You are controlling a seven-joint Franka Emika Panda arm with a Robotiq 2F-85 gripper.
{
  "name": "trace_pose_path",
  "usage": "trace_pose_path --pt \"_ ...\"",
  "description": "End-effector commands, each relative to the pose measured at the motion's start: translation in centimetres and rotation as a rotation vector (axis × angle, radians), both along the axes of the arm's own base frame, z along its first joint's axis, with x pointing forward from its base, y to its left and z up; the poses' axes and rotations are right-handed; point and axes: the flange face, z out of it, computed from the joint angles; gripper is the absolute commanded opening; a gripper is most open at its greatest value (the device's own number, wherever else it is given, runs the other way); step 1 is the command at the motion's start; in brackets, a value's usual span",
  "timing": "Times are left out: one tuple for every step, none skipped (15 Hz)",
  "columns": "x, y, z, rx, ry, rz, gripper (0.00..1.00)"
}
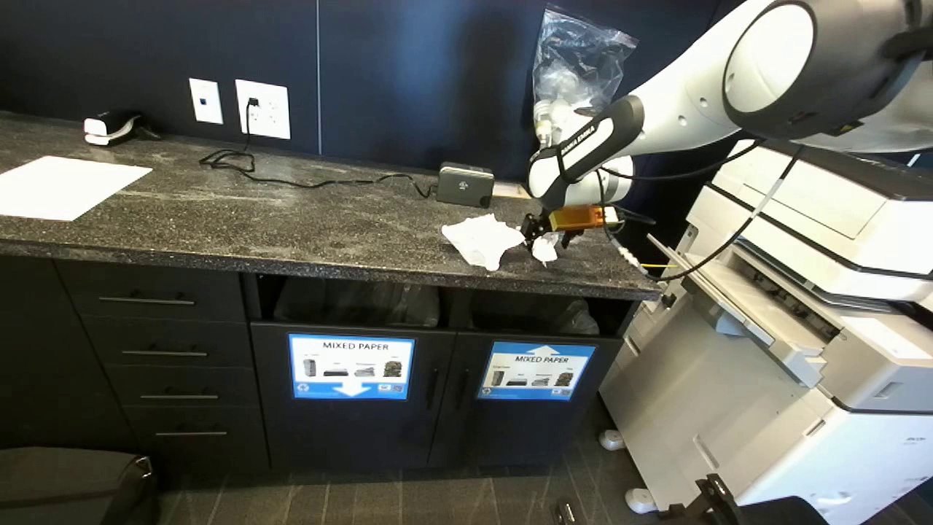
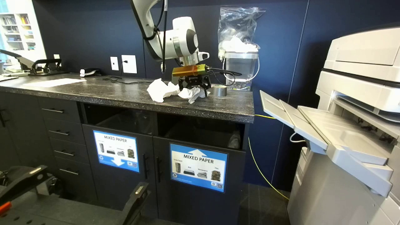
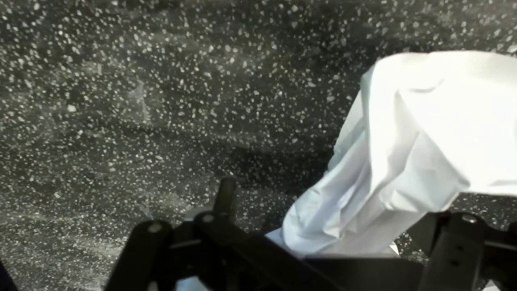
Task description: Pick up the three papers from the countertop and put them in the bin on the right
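The gripper (image 2: 194, 89) hangs low over the countertop (image 1: 328, 226), jaws spread wide, gripping nothing that I can make out. One crumpled paper (image 2: 190, 94) lies directly beneath it; in the wrist view white folds sit between the jaws, contact unclear. A larger crumpled paper (image 1: 481, 242) rests just beside the gripper, toward the flat white sheet (image 1: 69, 188), itself well apart. Whether a third is among them, cannot tell. Bin (image 2: 200, 129): slot below the gripper, under the countertop's edge. Grey tape roll (image 2: 219, 91) near the gripper, opposite side.
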Motion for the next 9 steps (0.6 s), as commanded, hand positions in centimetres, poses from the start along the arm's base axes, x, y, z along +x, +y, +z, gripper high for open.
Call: trace_pose_path --pt "1.35 -0.20 0.16 -0.010 -0.019 -0.023 0.75" --pt "1.42 -0.29 0.11 -0.011 -0.021 -0.024 0.68" --pt "1.50 -0.33 0.08 -0.014 -0.024 -0.026 0.58" --pt "1.58 -0.36 0.09 -0.015 -0.026 -0.027 0.51" --pt "1.67 -0.42 0.20 -0.016 -0.029 -0.029 0.42" --pt "1.73 -0.42 0.20 -0.018 -0.030 -0.030 0.35" --pt "1.79 -0.45 0.22 -0.020 -0.030 -0.030 0.28" --pt "1.79 -0.54 0.24 -0.021 -0.029 -0.031 0.19" --pt "1.74 -0.59 0.21 -0.025 -0.024 -0.032 0.13"
